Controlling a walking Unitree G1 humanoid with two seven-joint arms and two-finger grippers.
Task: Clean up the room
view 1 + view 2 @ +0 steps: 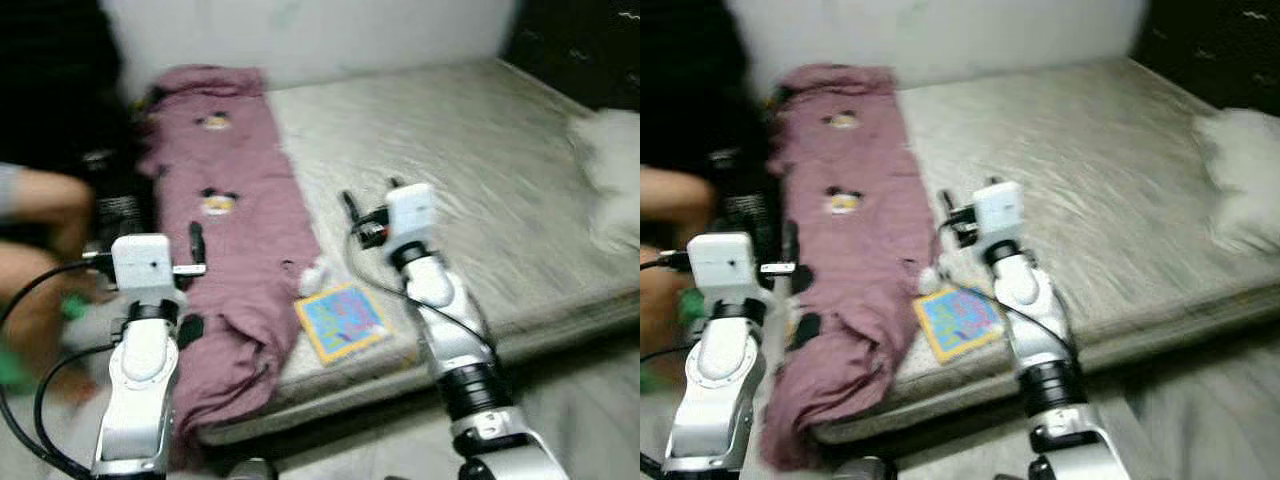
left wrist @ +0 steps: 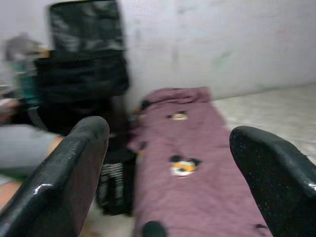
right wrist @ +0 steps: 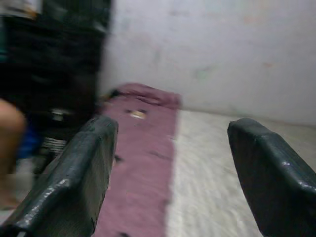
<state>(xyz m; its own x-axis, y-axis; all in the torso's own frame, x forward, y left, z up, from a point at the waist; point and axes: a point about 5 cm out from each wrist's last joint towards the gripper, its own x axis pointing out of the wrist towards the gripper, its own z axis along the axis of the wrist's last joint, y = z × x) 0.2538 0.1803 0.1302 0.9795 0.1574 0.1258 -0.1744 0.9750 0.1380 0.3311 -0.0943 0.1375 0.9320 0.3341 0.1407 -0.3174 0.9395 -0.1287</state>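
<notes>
Head views: approach step, both arms raised over the mattress point(image 1: 480, 170) bearing a mauve blanket point(image 1: 235, 230) and booklet point(image 1: 342, 320); wrist views: left gripper point(image 2: 168, 168) and right gripper point(image 3: 173, 168) wide open, empty, so next comes reaching down.

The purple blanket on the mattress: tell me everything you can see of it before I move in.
The purple blanket is soft, mauve cloth printed with small cartoon faces, laid lengthwise along the left side of the mattress, from the wall end to the near edge. Its near end is rumpled and hangs over the mattress corner. A colourful square booklet lies just beside it. The left gripper, fingers open, hovers at its left edge.
</notes>
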